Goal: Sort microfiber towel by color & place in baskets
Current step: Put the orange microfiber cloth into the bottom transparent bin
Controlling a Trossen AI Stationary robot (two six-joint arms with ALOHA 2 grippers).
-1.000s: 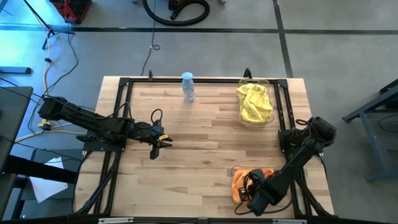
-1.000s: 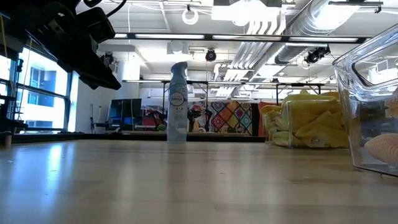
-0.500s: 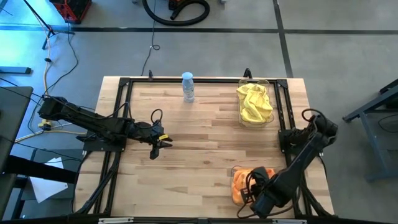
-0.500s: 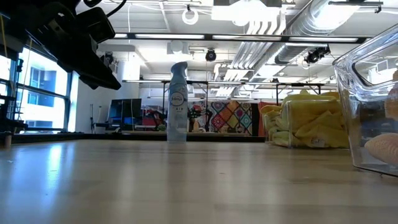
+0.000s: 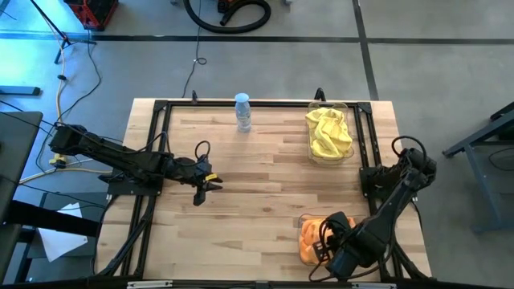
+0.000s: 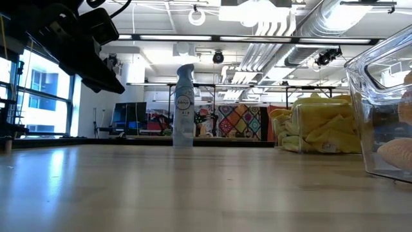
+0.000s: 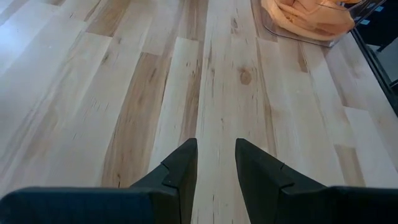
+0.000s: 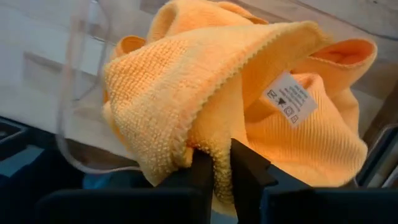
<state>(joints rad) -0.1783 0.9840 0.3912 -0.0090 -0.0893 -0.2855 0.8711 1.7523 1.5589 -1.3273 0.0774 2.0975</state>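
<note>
On the butcher-block table (image 5: 257,185), ringed by a black frame (image 5: 152,144), the right gripper (image 8: 222,165) hung over the near basket (image 5: 309,229) at the table's front right, fingers pressed together, pinching a fold of an orange towel (image 8: 236,106). The cloth lay bunched (no clear long axis), its white care tag (image 8: 290,99) facing the wrist camera, the print too small to read. The far basket (image 5: 329,132) held yellow towels (image 5: 328,132), its long side running front to back. The left gripper (image 7: 214,165) hovered over bare wood at centre-left, fingers spread and empty. A spray bottle (image 6: 183,106) stood upright at the far edge, its label apparently reading "air".
</note>
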